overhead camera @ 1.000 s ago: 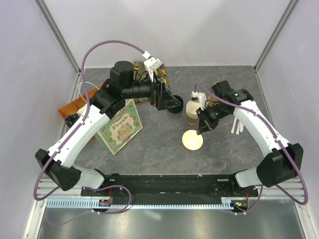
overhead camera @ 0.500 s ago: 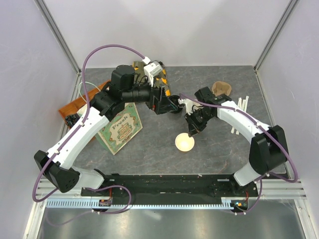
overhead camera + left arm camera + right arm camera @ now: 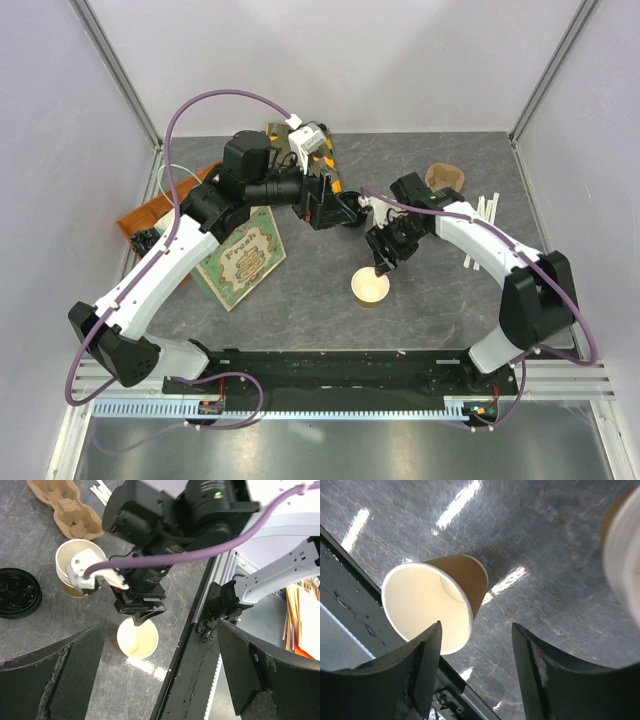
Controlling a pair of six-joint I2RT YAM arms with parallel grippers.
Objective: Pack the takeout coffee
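Observation:
A single brown kraft cup [image 3: 370, 288] [image 3: 440, 605] [image 3: 137, 640] stands lidless on the grey table; no lidded takeout coffee is in view. My right gripper [image 3: 380, 262] [image 3: 476, 627] hangs just above the cup's far rim, open, with nothing held. The stack of cream-rimmed cups [image 3: 75, 562] sits behind it, and a loose black lid [image 3: 17, 592] lies further left in the left wrist view. My left gripper [image 3: 161, 625] [image 3: 345, 210] hovers open and empty above the lid area.
The printed paper bag [image 3: 240, 255] lies flat under the left arm. A pulp cup carrier [image 3: 443, 178] [image 3: 65, 507] and white stirrers [image 3: 483, 212] lie at the back right. The black base rail [image 3: 330, 365] runs close in front of the cup.
My right gripper carried the single cup left and nearer, away from the stack, set it on the table and opened. The left arm shifted slightly early on, then held still.

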